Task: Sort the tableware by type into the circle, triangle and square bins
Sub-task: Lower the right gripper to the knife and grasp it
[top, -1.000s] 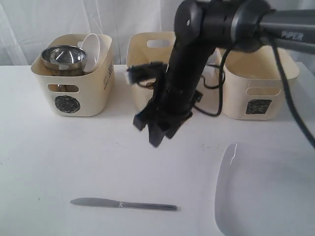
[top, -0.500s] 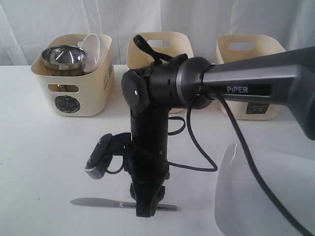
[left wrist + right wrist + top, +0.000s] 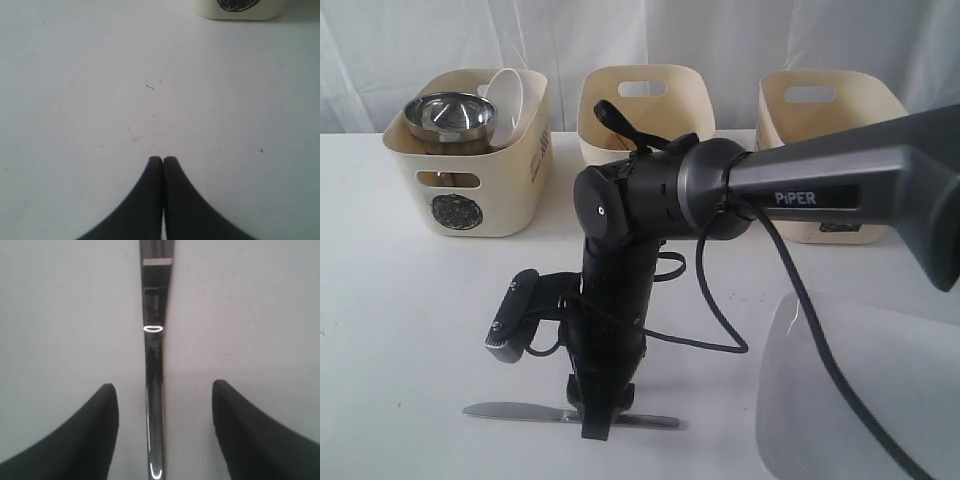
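The steel knife lies flat near the table's front edge. My right gripper points straight down over its handle. In the right wrist view the handle runs between the two black fingers of the open right gripper, untouched on either side. The circle bin at back left holds the shiny steel bowl and the small white bowl. My arm hides the marks of the middle bin and the right bin. The left gripper is shut and empty over bare table.
The large white rounded-square plate lies at the front right, close to the knife's handle end. The right arm's cable loops over the table between them. The circle bin's front shows at the edge of the left wrist view.
The right arm swung from in front of the middle bin down to the knife. Its open fingers now straddle the handle. The knife has not moved.
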Controlling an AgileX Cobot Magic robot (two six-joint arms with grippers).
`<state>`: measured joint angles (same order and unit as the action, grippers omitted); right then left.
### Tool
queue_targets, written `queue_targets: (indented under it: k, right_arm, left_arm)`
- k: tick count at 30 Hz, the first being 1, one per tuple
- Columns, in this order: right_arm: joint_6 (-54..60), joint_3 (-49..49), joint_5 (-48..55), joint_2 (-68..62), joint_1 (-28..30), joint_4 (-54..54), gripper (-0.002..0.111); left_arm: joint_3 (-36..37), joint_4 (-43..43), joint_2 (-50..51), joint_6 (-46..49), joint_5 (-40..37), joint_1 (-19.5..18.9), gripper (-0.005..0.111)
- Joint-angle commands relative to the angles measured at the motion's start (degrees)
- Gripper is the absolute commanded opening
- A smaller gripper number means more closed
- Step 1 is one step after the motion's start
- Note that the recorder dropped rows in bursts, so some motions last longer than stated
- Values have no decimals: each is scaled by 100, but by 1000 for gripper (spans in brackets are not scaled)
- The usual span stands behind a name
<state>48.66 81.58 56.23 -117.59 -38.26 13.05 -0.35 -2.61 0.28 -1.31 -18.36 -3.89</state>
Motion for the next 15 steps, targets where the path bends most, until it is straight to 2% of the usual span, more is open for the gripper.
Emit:
queue_targets:
  k: [1, 11, 15]
  right_arm:
    - [64, -33, -40, 8, -1, 54, 54]
    - [98, -228, 0, -227, -19, -5, 54]
    - [18, -435, -297, -314, -123, -559, 52]
  left_arm:
    - [35, -37, -28, 0, -19, -3, 0]
    - [35, -37, -28, 0, -19, -3, 0]
    - [35, -37, -28, 0, -19, -3, 0]
